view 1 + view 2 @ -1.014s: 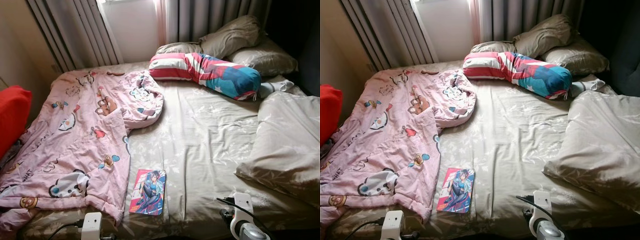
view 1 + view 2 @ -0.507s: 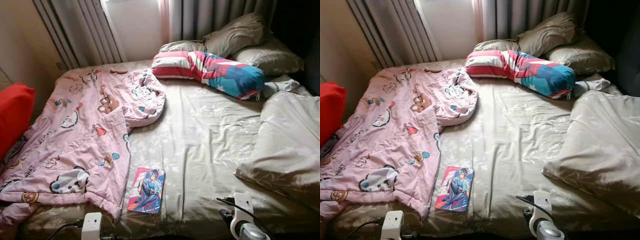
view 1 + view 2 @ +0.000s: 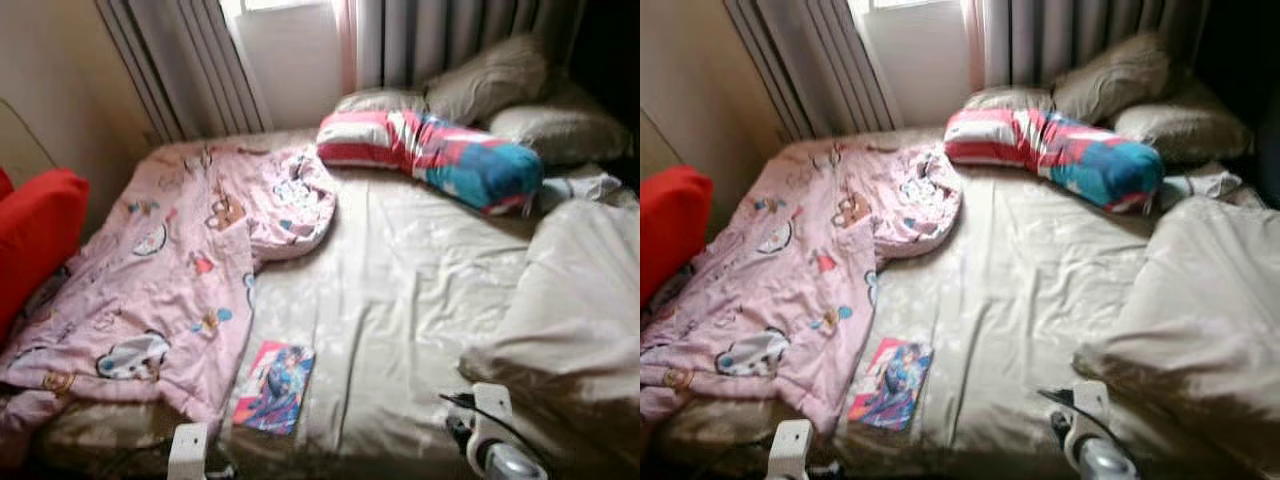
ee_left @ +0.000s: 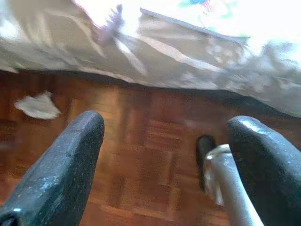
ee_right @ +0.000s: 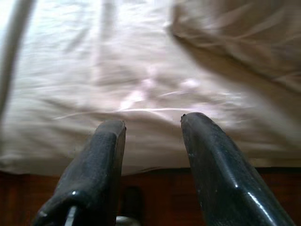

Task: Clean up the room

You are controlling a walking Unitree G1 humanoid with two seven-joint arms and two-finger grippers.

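Note:
A bed with a beige sheet lies before me. A colourful comic book rests flat near its front edge, beside the hem of a crumpled pink cartoon blanket that covers the left half. My left gripper hangs open over the wooden floor by the bed's side, holding nothing. My right gripper is open too, pointing at the sheet's front edge. Both wrists show at the bottom of the eye views. A crumpled white scrap lies on the floor.
A striped red, white and blue bolster and beige pillows lie at the head. A folded beige duvet fills the right side. A red cushion stands at the left. Curtains hang behind.
The whole picture has shifted and blurred, so the camera has moved. The things on the bed lie as before.

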